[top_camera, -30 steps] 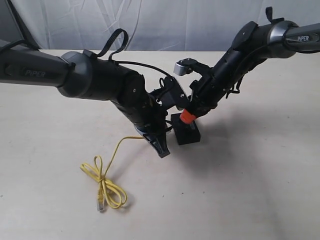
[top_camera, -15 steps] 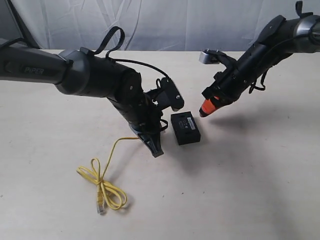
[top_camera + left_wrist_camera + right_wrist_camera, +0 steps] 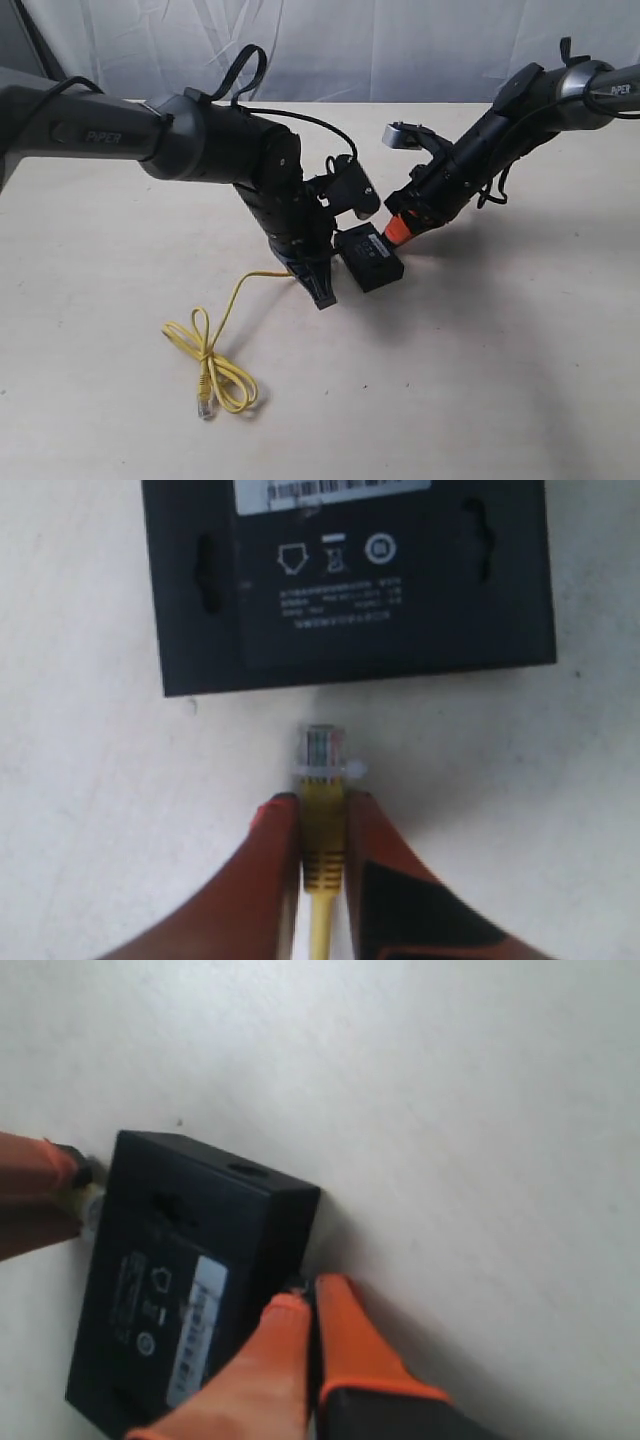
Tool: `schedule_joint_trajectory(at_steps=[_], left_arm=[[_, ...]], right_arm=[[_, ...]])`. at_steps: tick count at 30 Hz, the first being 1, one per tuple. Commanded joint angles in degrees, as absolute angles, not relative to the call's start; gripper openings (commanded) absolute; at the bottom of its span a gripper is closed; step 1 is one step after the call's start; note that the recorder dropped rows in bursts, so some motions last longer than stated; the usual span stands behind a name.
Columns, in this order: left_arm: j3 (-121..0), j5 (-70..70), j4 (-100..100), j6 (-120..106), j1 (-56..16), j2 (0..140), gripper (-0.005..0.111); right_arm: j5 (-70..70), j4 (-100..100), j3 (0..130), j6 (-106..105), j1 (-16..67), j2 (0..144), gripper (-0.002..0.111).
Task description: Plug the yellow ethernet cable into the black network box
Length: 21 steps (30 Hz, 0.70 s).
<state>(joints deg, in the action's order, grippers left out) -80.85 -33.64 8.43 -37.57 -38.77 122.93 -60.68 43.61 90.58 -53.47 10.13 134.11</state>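
Observation:
The black network box lies flat on the table, label side up, between the two arms. My left gripper is shut on the yellow ethernet cable just behind its clear plug. The plug points at the box's side, a short gap away. The rest of the cable trails in loops on the table toward the front left. My right gripper is shut with nothing in it, its orange tips against the opposite side of the box.
A pale tabletop spreads all around, and a white cloth backdrop hangs behind it. The cable's free plug rests near the front left. The left arm's dark body hangs over the table's left half.
The right gripper moved to the right, then came down against the box's far side. The box has turned slightly. The left gripper still holds the plug near the box.

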Motion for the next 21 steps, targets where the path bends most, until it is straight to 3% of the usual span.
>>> schedule_joint_trajectory(at_steps=[1, 21], left_arm=[[-81.2, -34.1, 9.6, -37.7, -38.9, 123.7, 0.0], [-82.3, -33.6, 10.5, -32.9, -38.9, 123.6, 0.0]], right_arm=[[-59.6, 44.1, 90.6, -54.2, 11.4, 135.1, -0.001], [-62.0, 42.8, 90.6, -53.9, 11.4, 135.1, -0.001]])
